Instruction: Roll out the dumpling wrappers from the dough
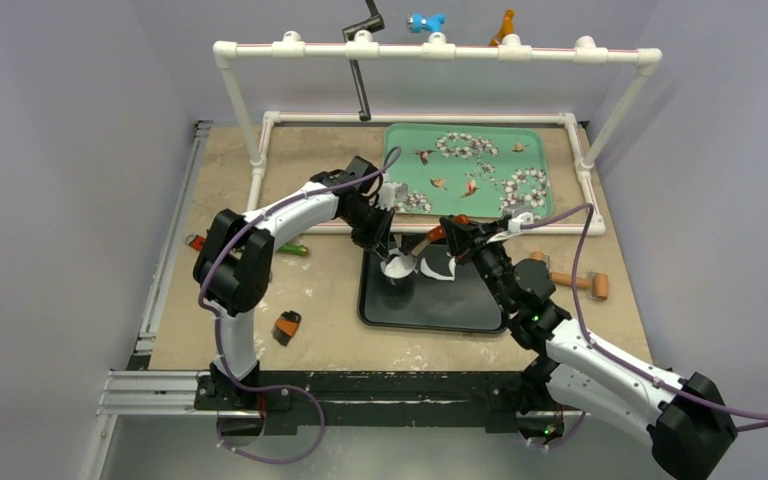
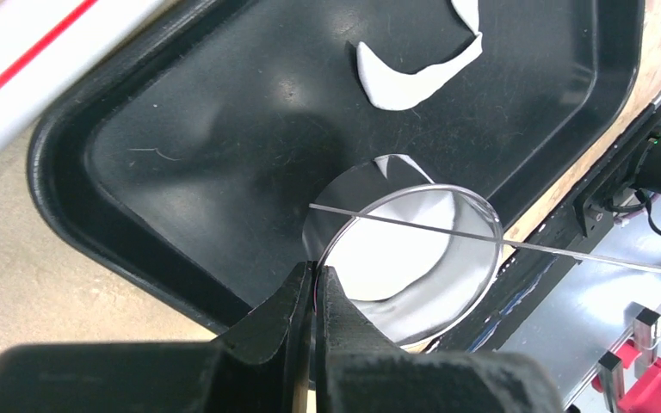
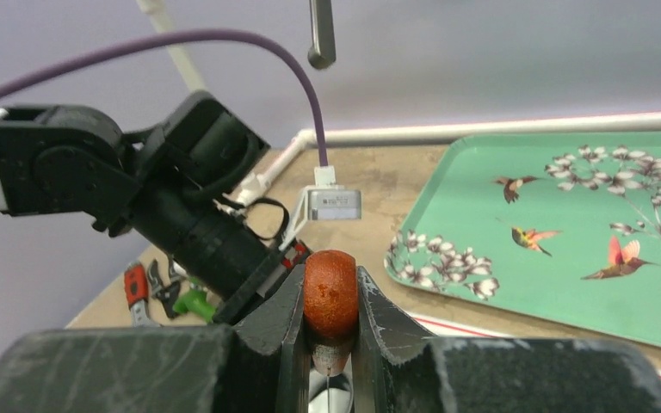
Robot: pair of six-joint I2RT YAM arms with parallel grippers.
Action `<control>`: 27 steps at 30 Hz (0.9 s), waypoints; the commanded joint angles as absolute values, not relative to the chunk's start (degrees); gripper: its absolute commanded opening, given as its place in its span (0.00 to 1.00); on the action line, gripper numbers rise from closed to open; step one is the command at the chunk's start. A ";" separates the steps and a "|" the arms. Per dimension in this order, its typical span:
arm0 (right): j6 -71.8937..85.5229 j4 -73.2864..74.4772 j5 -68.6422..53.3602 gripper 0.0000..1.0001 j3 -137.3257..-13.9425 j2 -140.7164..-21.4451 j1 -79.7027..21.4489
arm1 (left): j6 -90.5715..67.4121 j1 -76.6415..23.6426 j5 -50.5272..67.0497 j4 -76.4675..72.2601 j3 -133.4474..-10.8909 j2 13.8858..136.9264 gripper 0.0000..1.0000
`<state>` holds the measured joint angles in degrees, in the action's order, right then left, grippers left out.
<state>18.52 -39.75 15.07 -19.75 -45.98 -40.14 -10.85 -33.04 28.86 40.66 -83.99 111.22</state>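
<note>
table (image 1: 330, 290): open room is seen left of the black tray; a rolling pin (image 1: 580, 282) lies off the tray's right edge, well apart from the work.
black tray (image 1: 430, 312): the near half is bare, so a freed disc could be laid there; the raised rim must be cleared on any exit.
left gripper (image 2: 314, 275): pressed together on the rim of the ring cutter (image 2: 491, 219), by the tray's far left corner.
right gripper (image 3: 331, 301): pinched on the wooden handle (image 3: 331, 282) of a flat metal blade (image 2: 413, 224), which is held above the cutter.
dumpling wrapper (image 2: 387, 258): white disc inside the cutter; whether it is cut through cannot be told.
step (judged): the cutter should be kept level and steady and lifted without twist, so the disc is not dragged; the blade should be kept off the disc's edge.
scraps (image 2: 413, 73): curved leftovers along the tray's far edge, apart from the cutter; to be avoided.
</note>
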 commanded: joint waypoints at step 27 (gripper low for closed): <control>24.18 -35.50 15.01 0.00 -28.47 -47.21 -40.52 | -10.84 -31.79 30.65 37.91 -83.88 110.71 0.00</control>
<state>20.10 -38.20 8.45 -20.43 -48.47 -40.12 -11.81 -31.62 31.03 41.19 -84.64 112.33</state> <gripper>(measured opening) 0.145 0.014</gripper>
